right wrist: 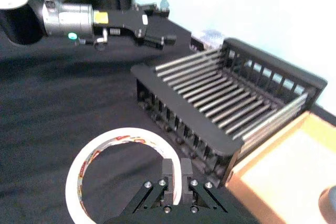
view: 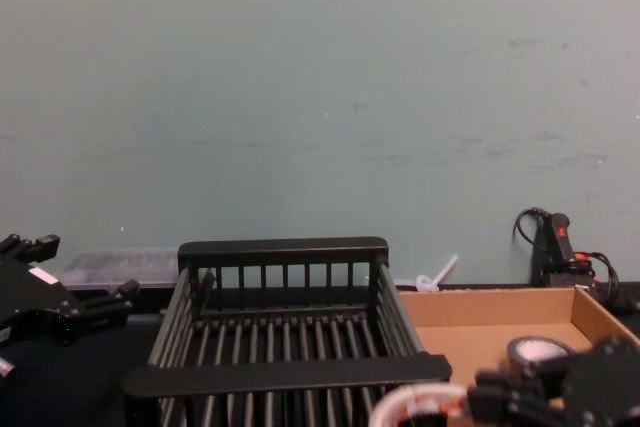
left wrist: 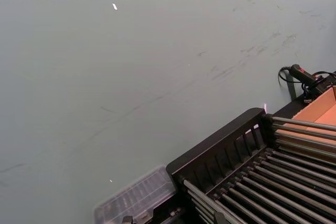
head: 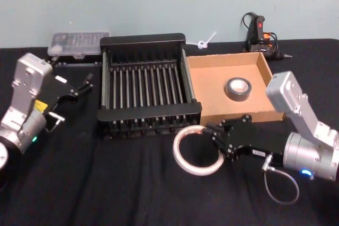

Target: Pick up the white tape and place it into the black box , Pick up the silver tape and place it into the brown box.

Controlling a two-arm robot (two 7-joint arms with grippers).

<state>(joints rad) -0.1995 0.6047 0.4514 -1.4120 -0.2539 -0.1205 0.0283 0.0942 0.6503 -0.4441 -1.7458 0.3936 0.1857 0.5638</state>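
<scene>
Silver tape [head: 238, 88] already sits in the brown box [head: 263, 78]; my right claw [right wrist: 177, 174] pinches the white tape [head: 185, 154], black box [head: 148, 41] awaiting.

Light is even and soft from above, with only faint shadows under the black box [head: 148, 86] on the dark table [head: 106, 183]. The pale wall [view: 320, 97] looks flat and slightly hazy. In the right wrist view the wall glares nearly white, and edges are blurred.
</scene>
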